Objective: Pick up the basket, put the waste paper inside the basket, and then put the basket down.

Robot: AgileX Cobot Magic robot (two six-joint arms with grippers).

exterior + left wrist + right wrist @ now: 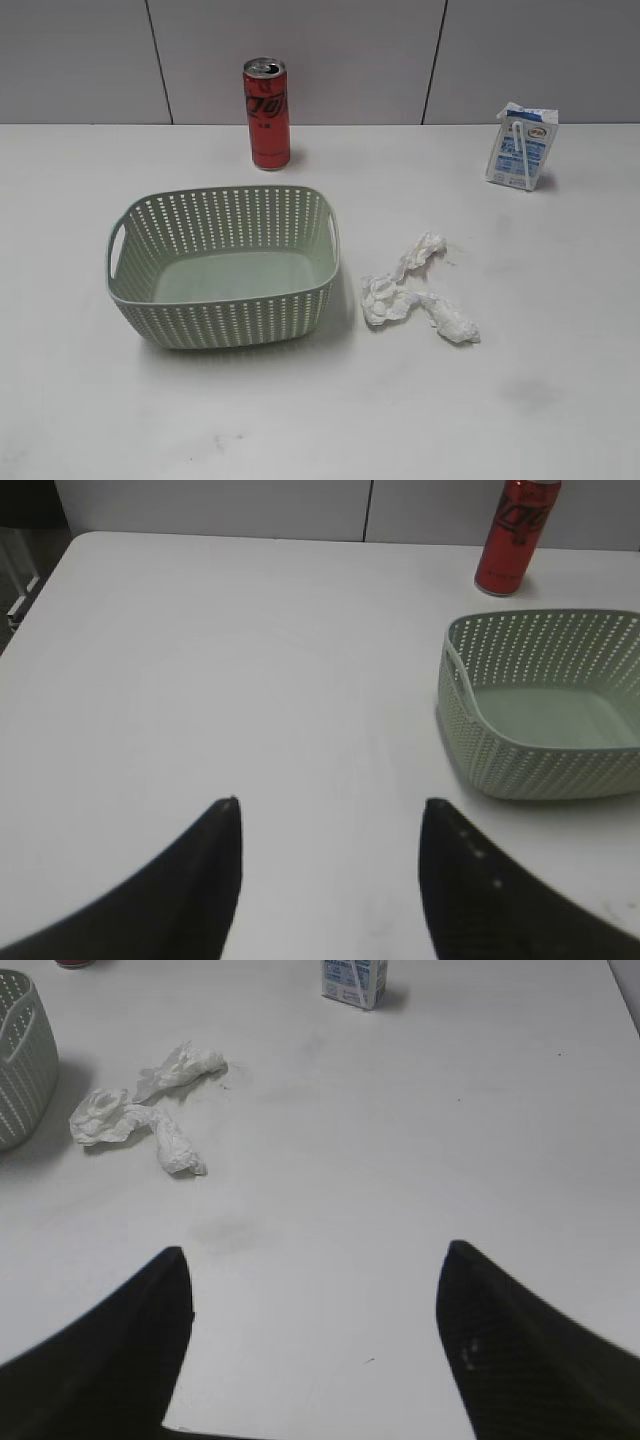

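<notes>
Plastic basket (pixel 224 265) sits empty on the table (pixel 560 400) before the can (pixel 266 113), paper (pixel 415 295) just right of it. We judge it light and stiff; grip a cut-out handle. Both jaws gape empty: left gripper (pixel 330 815), right gripper (pixel 315 1270).

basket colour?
Pale sage green basket with slotted sides, clearest in the exterior view.

basket (pixel 222 265) left of waste paper (pixel 415 295); can (pixel 266 113) behind basket, carton (pixel 522 146) far right
</notes>
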